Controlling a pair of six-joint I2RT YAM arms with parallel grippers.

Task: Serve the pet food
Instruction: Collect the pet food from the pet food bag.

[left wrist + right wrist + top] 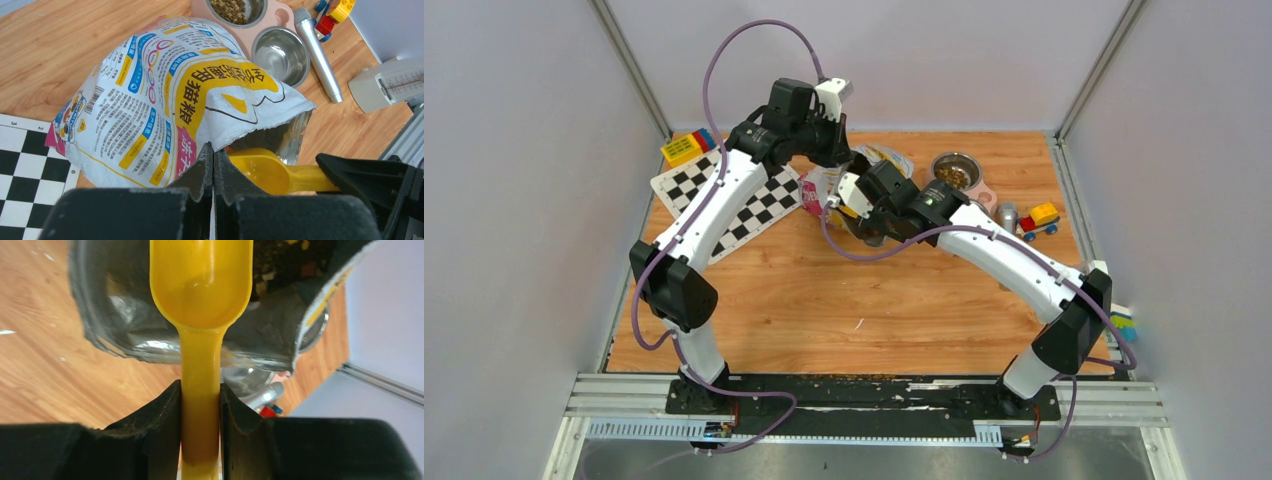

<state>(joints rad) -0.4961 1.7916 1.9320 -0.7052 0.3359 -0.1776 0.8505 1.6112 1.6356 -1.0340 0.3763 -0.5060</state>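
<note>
The glossy cat-food bag (pixel 165 95) lies tilted on the wooden table with its mouth open to the right. My left gripper (pixel 213 150) is shut on the rim of that mouth and holds it up. My right gripper (pixel 200 395) is shut on the handle of a yellow scoop (pixel 200 280). The scoop's bowl sits inside the bag's foil-lined mouth and looks empty. Brown pet food (pixel 280 265) shows deeper in the bag. More pet food (pixel 230 7) fills one steel bowl of a pink feeder (pixel 200 7); the other steel bowl (pixel 280 52) holds nothing.
A checkered mat (pixel 724 200) lies left of the bag, with coloured blocks (pixel 686 148) behind it. A silver microphone (pixel 317 50), a toy car (pixel 1039 220) and a white container with measuring marks sit right of the feeder. Grey walls close in three sides.
</note>
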